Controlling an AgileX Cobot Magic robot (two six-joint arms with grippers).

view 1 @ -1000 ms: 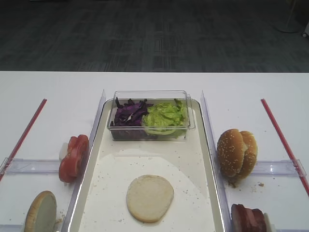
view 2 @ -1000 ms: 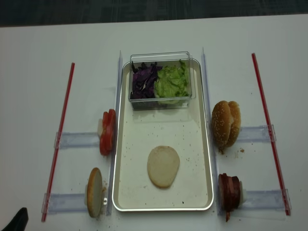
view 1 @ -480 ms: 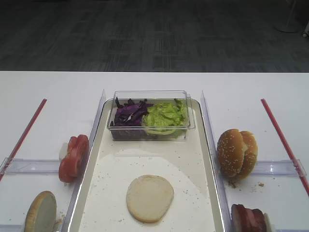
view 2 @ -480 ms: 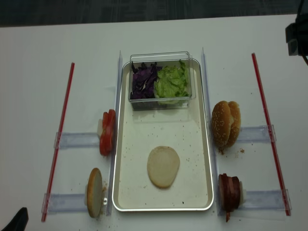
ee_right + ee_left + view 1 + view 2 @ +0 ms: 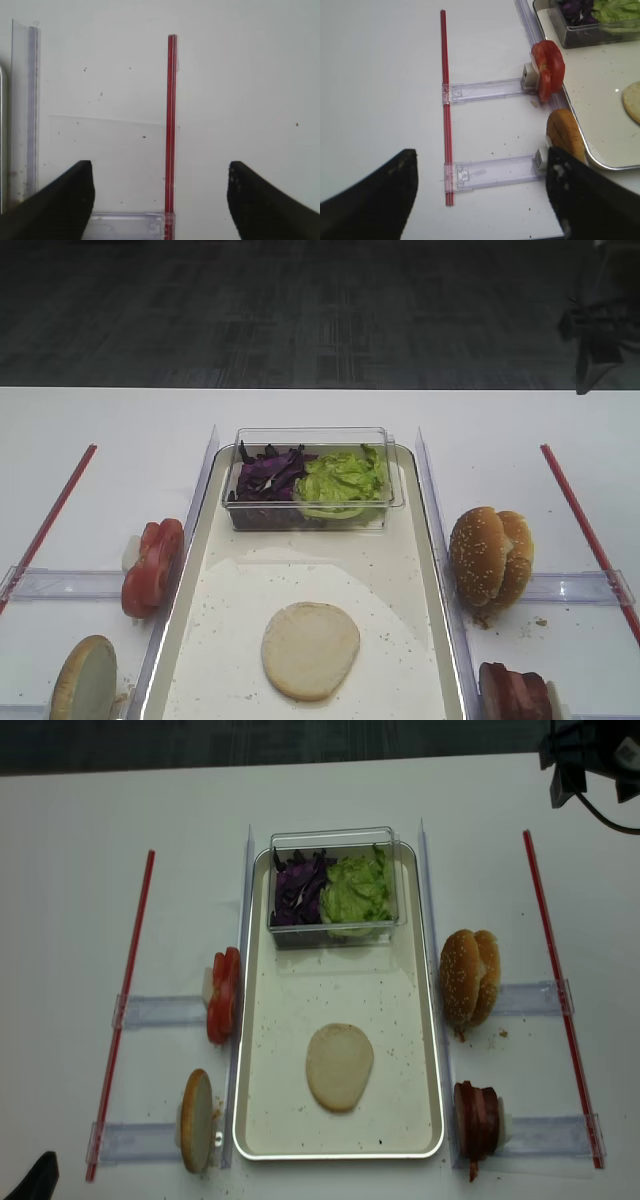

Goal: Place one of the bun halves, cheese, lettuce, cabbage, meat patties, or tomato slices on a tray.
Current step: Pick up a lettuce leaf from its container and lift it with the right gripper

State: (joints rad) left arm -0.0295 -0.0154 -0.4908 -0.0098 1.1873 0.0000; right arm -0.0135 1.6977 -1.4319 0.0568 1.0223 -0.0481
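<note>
Table: bun halves [image 5: 339, 1067] far from right hand [image 5: 585, 750].

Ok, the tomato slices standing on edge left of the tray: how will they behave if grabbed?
The tomato slices look glossy, so probably slippery. They stand on edge in a row, so pulling one may tip its neighbours. Likely soft; a hard squeeze could crush them.

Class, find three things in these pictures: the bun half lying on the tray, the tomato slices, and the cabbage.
bun half [image 5: 339, 1066], realsense high view, middle of its pale cut face
tomato slices [image 5: 154, 566], high view, middle of the red stack
cabbage [image 5: 299, 887], realsense high view, middle of the purple heap
</note>
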